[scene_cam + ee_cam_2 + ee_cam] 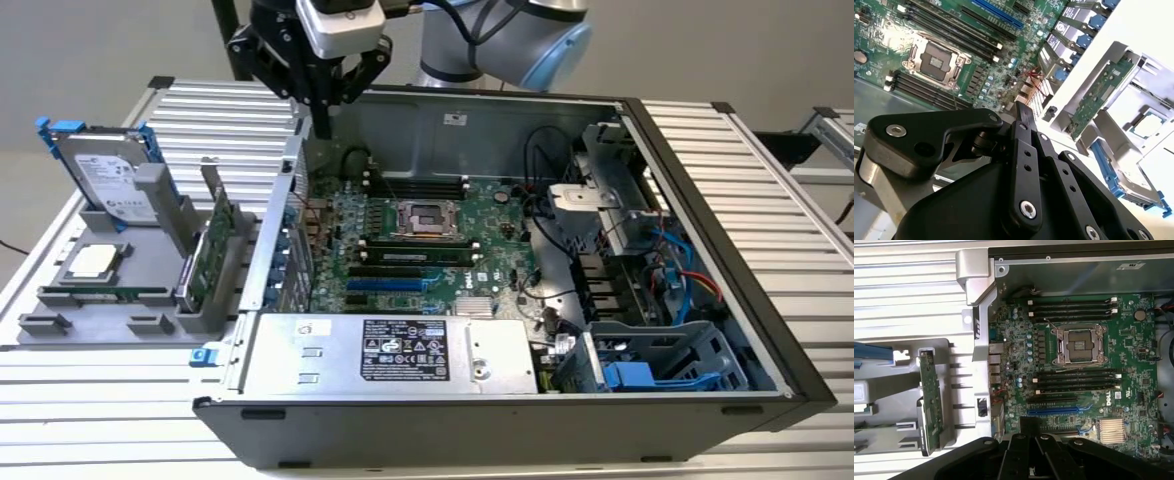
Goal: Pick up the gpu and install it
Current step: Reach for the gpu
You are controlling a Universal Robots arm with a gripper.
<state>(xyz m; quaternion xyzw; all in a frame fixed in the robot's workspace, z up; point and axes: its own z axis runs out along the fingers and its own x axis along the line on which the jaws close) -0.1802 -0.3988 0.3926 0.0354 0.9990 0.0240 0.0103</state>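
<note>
2 jaws pressed together, empty, above the computer case [467,445].

Open case [507,430] holds a motherboard [501,258]; hard drive [107,180] stands in grey rack [147,250].

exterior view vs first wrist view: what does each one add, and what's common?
Exterior view adds the power supply along the case's near edge and the blue-latched drive cage at the exterior view's right. First wrist view adds no new part, just a straight-down look at the blue expansion slot. Shared: the gpu standing in the grey holder outside the case, the empty CPU socket, and the hand, shut and holding nothing.
</note>
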